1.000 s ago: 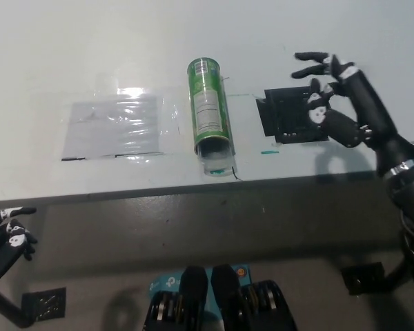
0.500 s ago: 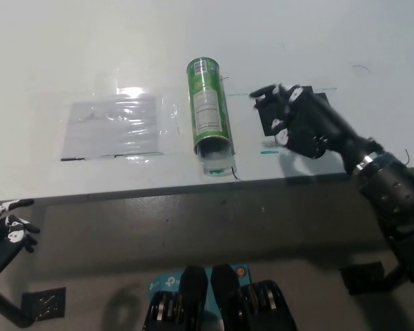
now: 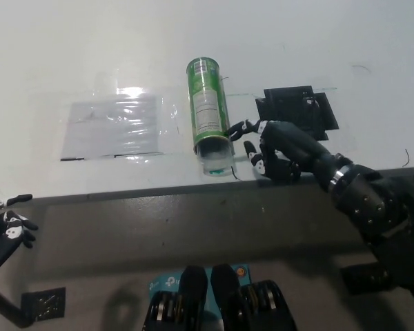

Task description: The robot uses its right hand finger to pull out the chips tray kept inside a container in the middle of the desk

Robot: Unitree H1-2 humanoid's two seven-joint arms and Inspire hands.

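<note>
Lying lengthwise, green container (image 3: 210,116), open mouth facing the robot.

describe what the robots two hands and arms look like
The right hand is black with small white patches on its fingers. A silver ring sits at the wrist, and the bulky black forearm behind it is dotted with small studs. The left hand, at the lower left edge, is white and black on a dark bracket.

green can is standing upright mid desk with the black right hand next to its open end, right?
Not quite: the green can is lying on its side, not upright, as the head view shows. The rest holds: it is mid desk, and the black right hand is next to its open end, near the desk's front edge.
</note>
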